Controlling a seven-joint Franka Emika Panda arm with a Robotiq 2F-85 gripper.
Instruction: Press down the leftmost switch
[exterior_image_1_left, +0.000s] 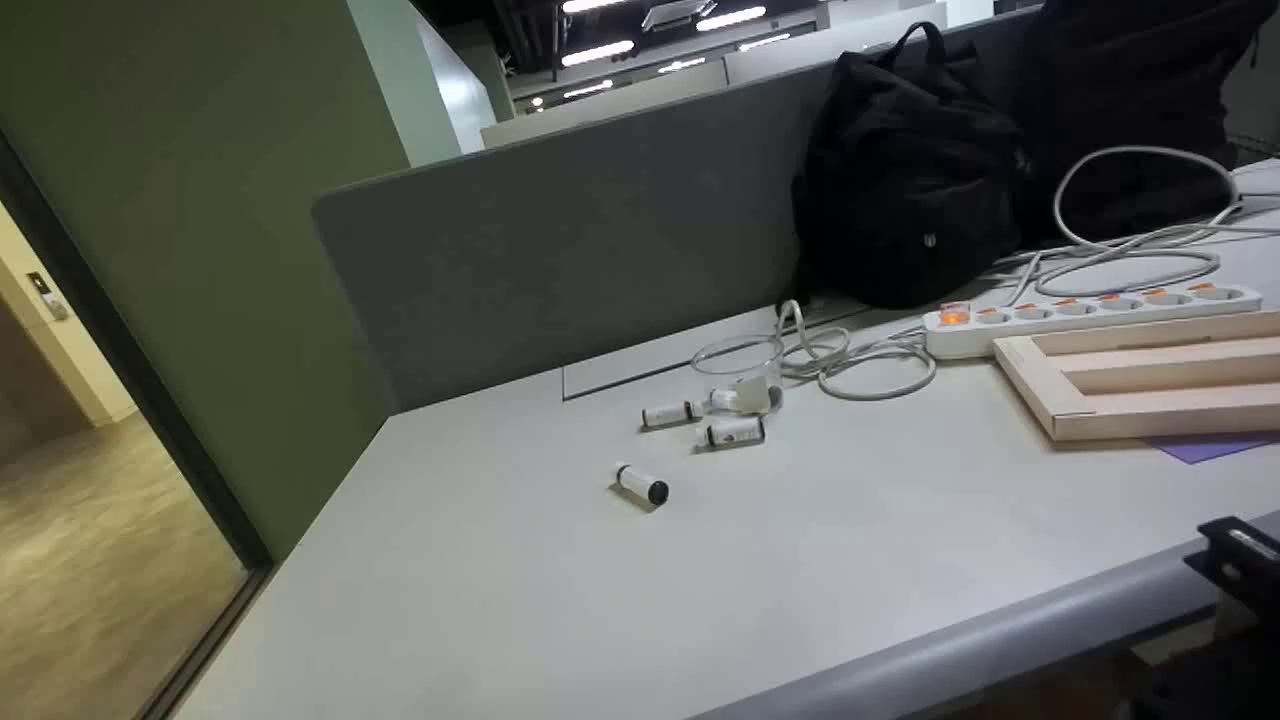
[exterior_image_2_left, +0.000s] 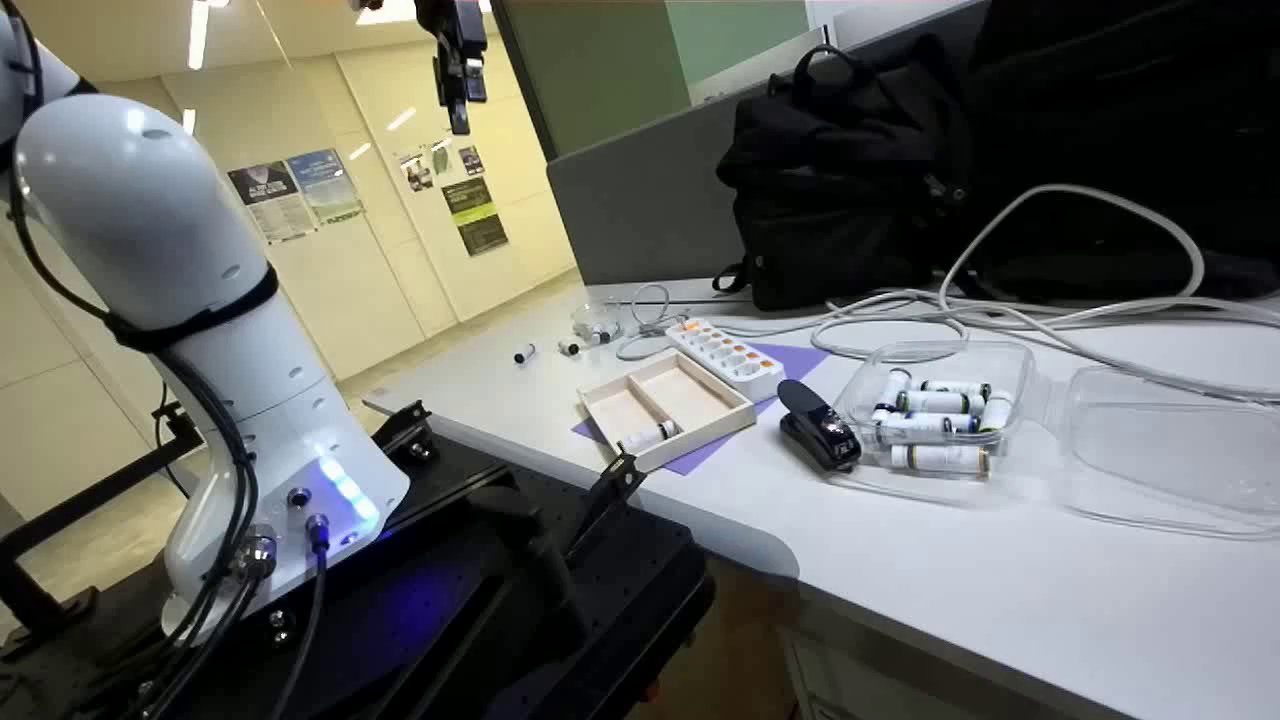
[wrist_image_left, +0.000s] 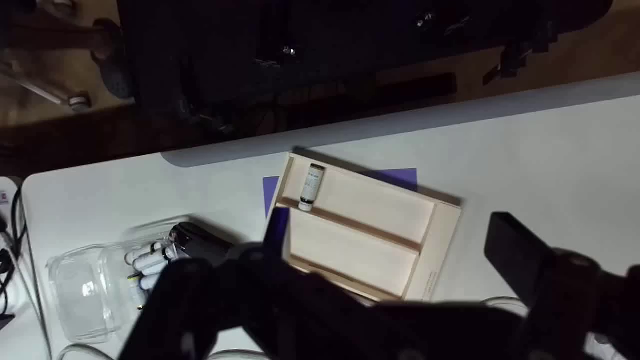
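Observation:
The leftmost switch (exterior_image_1_left: 955, 313) is a lit orange-red rocker at the end of the long white power strip (exterior_image_1_left: 1100, 325). In an exterior view it is at the strip's far end (exterior_image_2_left: 690, 325), with the strip (exterior_image_2_left: 752, 381) running toward the camera. Whether the rocker is tilted is too small to tell. In the wrist view the strip and switch are hidden behind the gripper body. My gripper (wrist_image_left: 390, 220) is open, with empty space between its fingers. It is high above the table, well away from the strip, at the top of an exterior view (exterior_image_2_left: 462, 105).
A wooden two-slot tray (exterior_image_2_left: 690, 425) holding one small bottle (exterior_image_2_left: 648, 437) stands beside the strip on purple paper (exterior_image_2_left: 795, 358). Small white bottles (exterior_image_1_left: 642, 485) lie left of the strip. A black stapler-like object (exterior_image_2_left: 820, 425), a clear box (exterior_image_2_left: 1015, 365), white cables (exterior_image_2_left: 900, 320) and a black backpack (exterior_image_1_left: 905, 180) stand near.

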